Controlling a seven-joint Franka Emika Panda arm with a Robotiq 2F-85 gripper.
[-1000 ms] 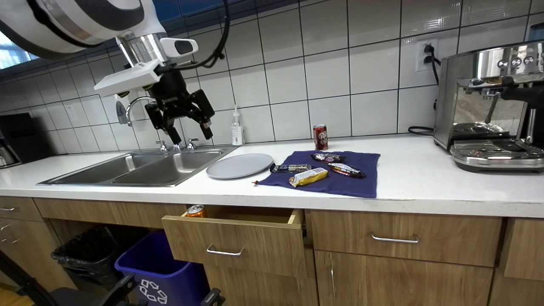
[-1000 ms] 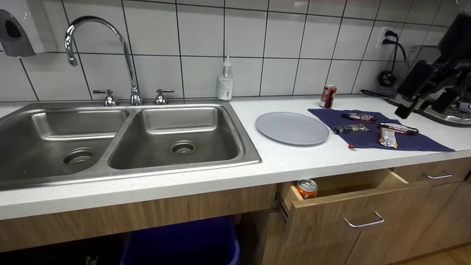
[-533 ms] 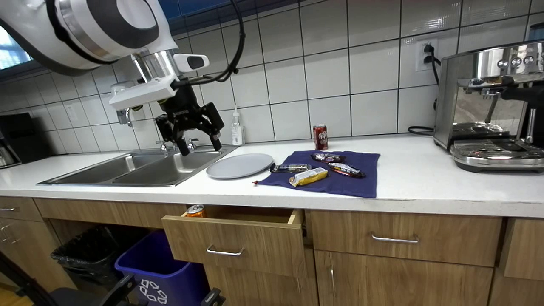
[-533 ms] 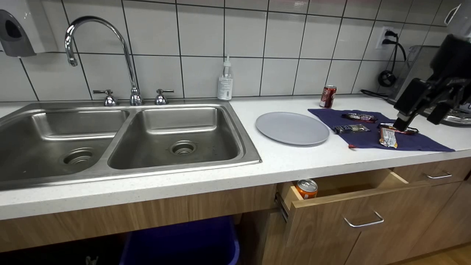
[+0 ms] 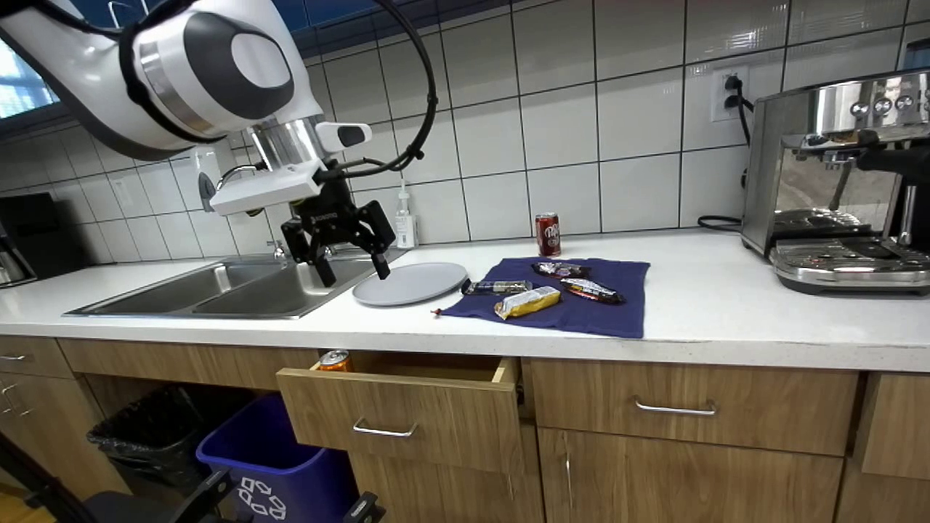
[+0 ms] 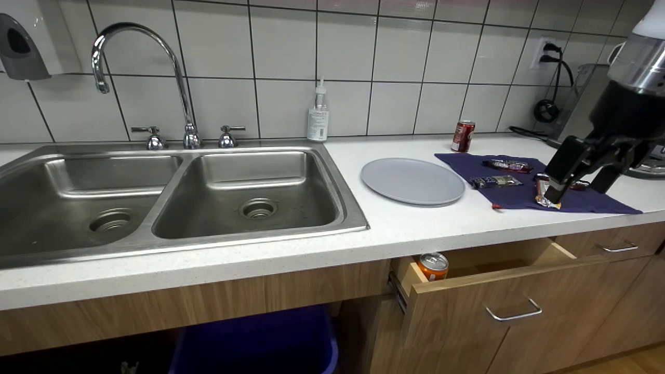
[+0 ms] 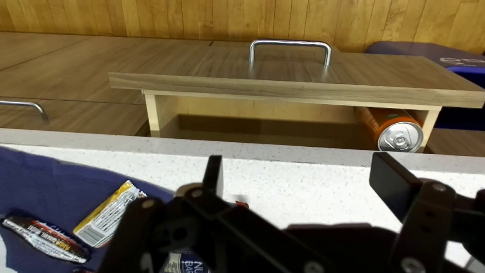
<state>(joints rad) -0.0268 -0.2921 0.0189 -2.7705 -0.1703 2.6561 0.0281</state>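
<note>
In an exterior view, the black two-fingered gripper point(image 5: 354, 270) hangs in the air at the end of the white-and-grey jointed arm point(image 5: 236, 65), released, its jaws standing well apart. On the white speckled countertop point(image 5: 712, 290), apart from it, a navy-blue fabric cloth point(image 5: 614, 319) bears a yellow-and-white wrapped bar point(image 5: 528, 302) and three slim bars in dark, shiny wrappers point(image 5: 498, 288). A dark-red metal soda can point(image 5: 548, 234) stands upright behind the cloth, and a silver metal espresso machine point(image 5: 835, 189) sits farther along. In an exterior view, a round, flat grey plate point(image 6: 413, 181) rests between the stainless-steel double sink point(image 6: 353, 215) and the cloth. Below the countertop's edge, a brown wood-grain drawer point(image 6: 452, 317) is pulled out, with an orange metal can point(image 6: 433, 267) with a silver top upright in its corner. From this angle, a fingertip point(image 6: 556, 191) hides part of the yellow-and-white wrapped bar. In the wrist view, the jaws stand wide, with countertop showing between them. The yellow-and-white wrapped bar lies off to the left on the cloth, near a dark-wrapped bar, while a bar lettered "BAR" is partly covered by the gripper. Beyond the edge, the orange can's silver top shows in the drawer.
</note>
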